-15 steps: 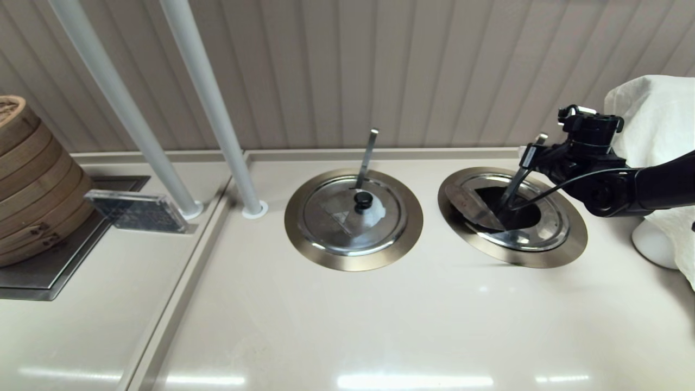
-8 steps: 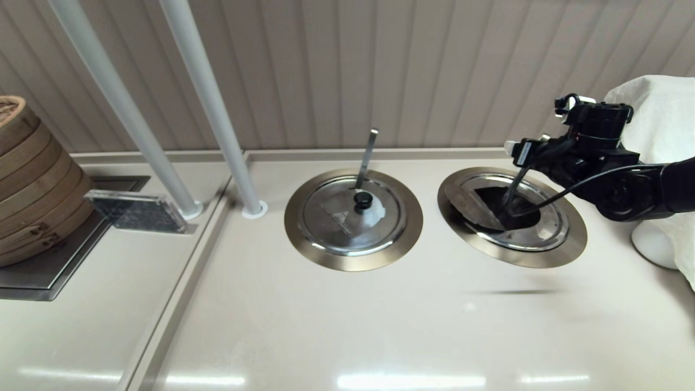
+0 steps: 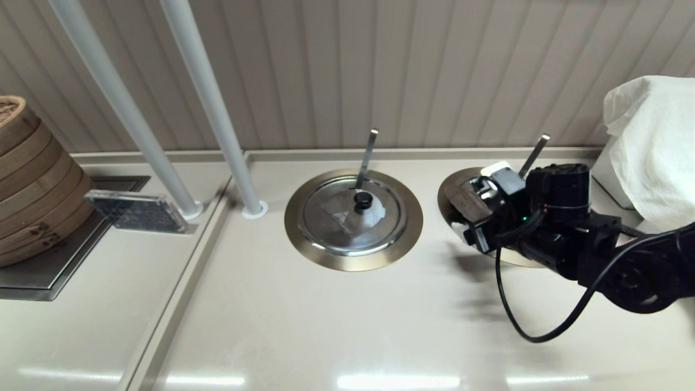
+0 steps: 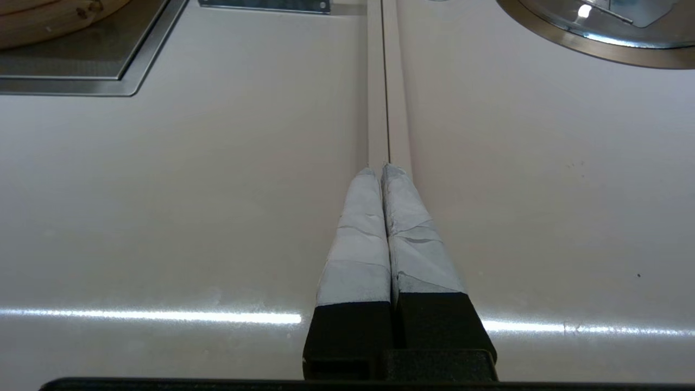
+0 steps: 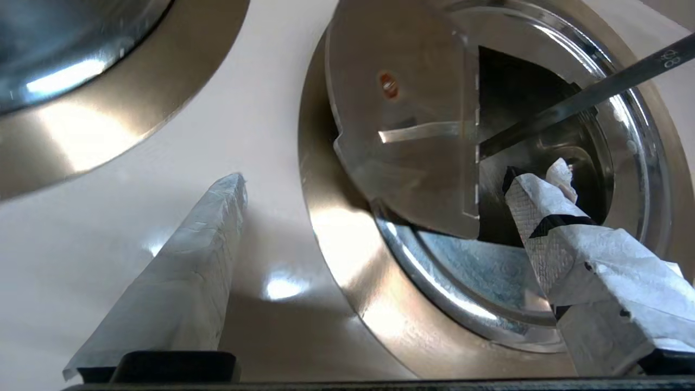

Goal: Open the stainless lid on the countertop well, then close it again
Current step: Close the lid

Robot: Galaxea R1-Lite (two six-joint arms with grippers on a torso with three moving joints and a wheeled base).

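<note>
Pale, glossy countertop runs below a ribbed beige wall. From the left: a stacked bamboo steamer point(image 3: 32, 179), two grey slanting poles point(image 3: 212, 108), then the twin round steel lid with its whitish haze point(image 3: 355, 214), shut. The left gripper point(image 4: 386, 174) hovers parked over the counter seam, taped fingers pressed together. Further right, the round shiny stainless lid point(image 5: 412, 136) has its half-flap folded back on the bronze-grey ringed countertop well point(image 5: 336, 228) — opening looks done, closing remains. The right gripper point(image 5: 374, 201) spreads wide, empty, straddling the flap's edge — the slanted flat utensil handle point(image 3: 534, 155) pokes out behind.
</note>
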